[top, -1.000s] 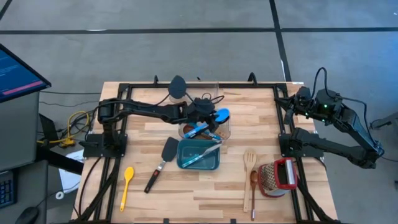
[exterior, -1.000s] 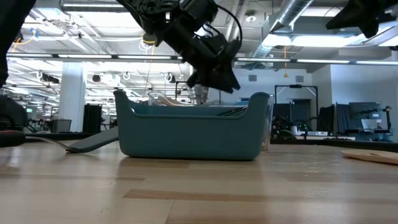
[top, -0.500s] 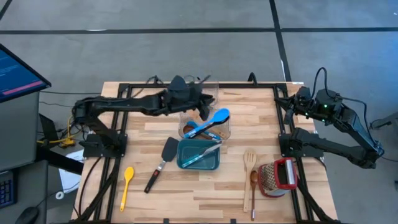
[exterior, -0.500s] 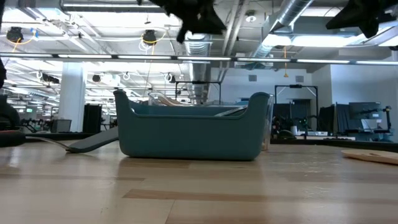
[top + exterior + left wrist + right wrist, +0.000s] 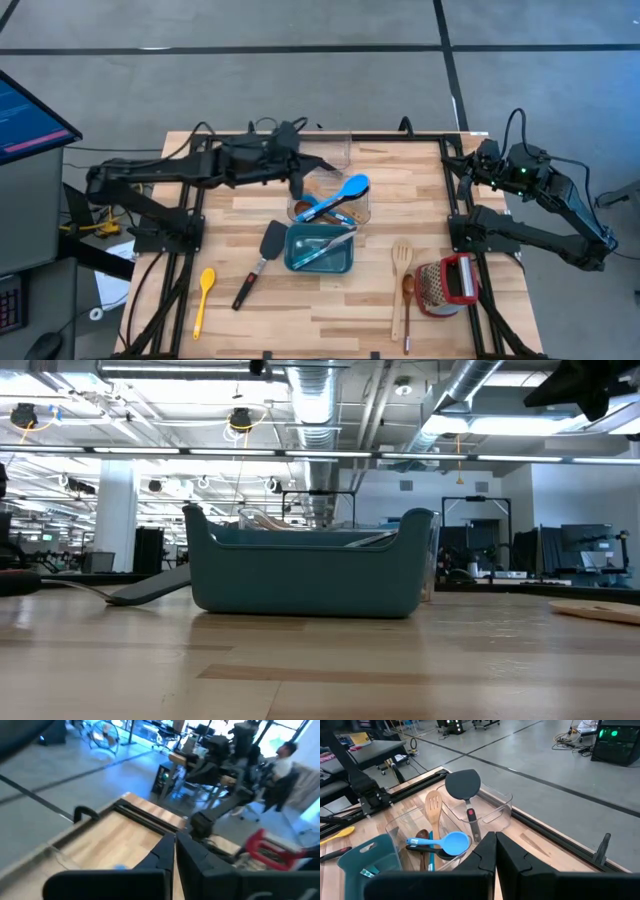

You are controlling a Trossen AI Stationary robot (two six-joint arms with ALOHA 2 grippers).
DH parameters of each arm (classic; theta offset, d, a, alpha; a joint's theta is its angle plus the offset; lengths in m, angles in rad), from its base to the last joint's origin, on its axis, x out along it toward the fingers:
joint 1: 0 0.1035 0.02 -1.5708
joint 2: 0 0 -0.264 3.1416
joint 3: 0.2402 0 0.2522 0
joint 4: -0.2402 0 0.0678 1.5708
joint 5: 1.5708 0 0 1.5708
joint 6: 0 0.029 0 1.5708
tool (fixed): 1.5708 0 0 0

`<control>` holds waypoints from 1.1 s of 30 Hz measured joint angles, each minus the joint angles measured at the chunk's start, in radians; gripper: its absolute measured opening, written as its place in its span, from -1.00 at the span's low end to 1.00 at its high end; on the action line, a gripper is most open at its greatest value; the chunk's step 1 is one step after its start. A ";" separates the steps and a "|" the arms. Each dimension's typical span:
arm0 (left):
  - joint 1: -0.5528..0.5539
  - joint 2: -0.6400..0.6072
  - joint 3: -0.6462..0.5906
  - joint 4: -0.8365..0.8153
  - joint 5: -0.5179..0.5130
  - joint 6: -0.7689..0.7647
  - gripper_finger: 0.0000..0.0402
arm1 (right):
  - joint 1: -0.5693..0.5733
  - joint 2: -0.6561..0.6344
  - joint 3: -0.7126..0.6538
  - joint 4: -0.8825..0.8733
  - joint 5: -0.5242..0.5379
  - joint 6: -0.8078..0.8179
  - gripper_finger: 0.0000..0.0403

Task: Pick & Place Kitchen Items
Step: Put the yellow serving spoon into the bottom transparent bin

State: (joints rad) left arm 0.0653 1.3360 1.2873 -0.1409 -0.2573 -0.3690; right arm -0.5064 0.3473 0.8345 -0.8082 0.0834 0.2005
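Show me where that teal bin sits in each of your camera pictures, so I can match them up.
High view: the teal bin sits mid-table, slightly toward the front edge.
Low view: it fills the centre.
Left wrist view: not in it.
Right wrist view: in it, next to the clear tub.
Shared landmark: that clear tub holding the blue spoon, right beside the bin.

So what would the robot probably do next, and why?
Probably swing the left gripper, shut and empty above the table's far side, toward the black spatula lying loose beside the teal bin, and open. It looks nearest; the yellow spoon and wooden utensils also remain out.
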 joint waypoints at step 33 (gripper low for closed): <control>-0.717 0.029 0.000 -0.930 0.517 -1.824 -0.99 | 0.000 0.000 0.000 0.000 0.057 -0.061 -1.00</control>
State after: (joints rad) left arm -0.6518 1.3646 1.2873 -1.0706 0.2601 -2.1933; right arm -0.5067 0.3473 0.8345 -0.8085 0.1399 0.1393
